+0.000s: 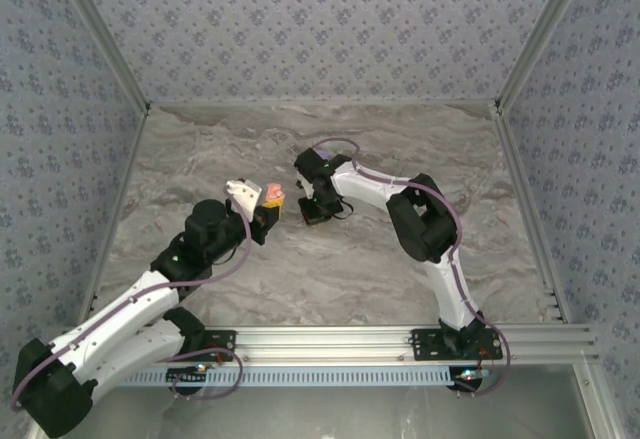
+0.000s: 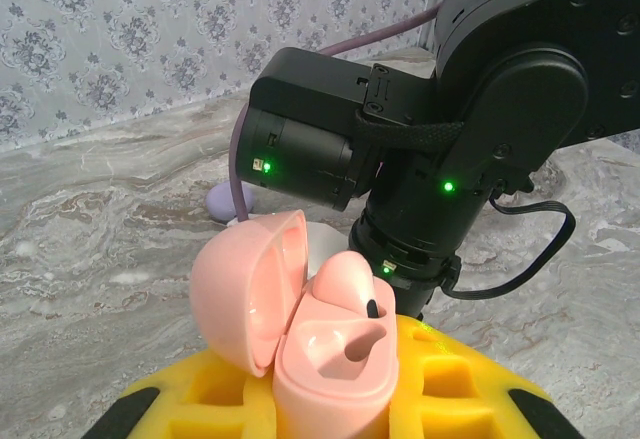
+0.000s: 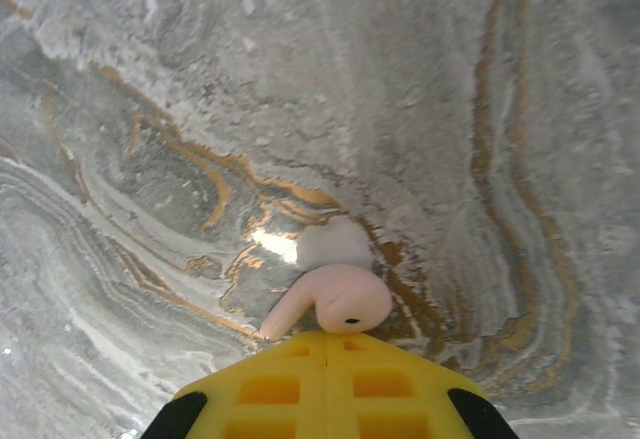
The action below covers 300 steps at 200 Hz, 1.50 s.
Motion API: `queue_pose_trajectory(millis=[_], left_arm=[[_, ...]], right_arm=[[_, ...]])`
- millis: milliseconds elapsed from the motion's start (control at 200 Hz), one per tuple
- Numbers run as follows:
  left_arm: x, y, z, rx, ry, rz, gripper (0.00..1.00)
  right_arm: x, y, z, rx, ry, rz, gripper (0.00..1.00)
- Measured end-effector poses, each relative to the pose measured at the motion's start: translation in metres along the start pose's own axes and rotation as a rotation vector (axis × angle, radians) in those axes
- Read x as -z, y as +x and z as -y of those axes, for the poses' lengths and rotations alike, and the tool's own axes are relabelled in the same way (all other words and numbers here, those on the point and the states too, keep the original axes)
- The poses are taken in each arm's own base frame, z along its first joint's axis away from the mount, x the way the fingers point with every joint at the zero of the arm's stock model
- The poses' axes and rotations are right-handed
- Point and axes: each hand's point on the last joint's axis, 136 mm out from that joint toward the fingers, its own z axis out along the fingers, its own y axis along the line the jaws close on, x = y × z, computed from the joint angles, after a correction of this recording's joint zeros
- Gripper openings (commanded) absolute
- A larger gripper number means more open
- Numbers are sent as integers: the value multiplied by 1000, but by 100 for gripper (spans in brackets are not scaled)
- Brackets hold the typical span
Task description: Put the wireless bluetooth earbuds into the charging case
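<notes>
Left gripper (image 1: 263, 206) clenched on the open pink charging case (image 2: 335, 364), lid (image 2: 240, 284) swung left. 1 seated earbud (image 2: 345, 281) rests inside. Just beyond, right gripper (image 3: 325, 344) shut beside a 2nd earbud (image 3: 335, 297), stem pointing left, on the marble table (image 3: 150, 109). Farther back, a lilac piece (image 2: 222, 199) lies on the table.

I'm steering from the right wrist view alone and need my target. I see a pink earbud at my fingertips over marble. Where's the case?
Observer: The left gripper holds the pink charging case up, just left of your right gripper.
Operator: Is the lid open?
Observer: Yes, the lid stands wide open.
Operator: Which socket is free?
Observer: A seated earbud fills one socket. The other socket looks empty for the earbud at your fingertips.
</notes>
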Motion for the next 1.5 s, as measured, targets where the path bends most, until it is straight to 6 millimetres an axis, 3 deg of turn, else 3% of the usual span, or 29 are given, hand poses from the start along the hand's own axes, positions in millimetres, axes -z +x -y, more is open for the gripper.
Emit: queue_pose_trajectory(millis=[430,705,1099,1499], left_arm=[[0,0,0,0,0,0,6],[0,0,0,0,0,0,6],[0,0,0,0,0,0,6],[0,0,0,0,0,0,5]], right_arm=[[6,-12,10,5,78,44,5],[6,-9,4,12,61,34,29],[25,-30,-7,3,44,85,39],[4,-21,-3,0,97,15,41]])
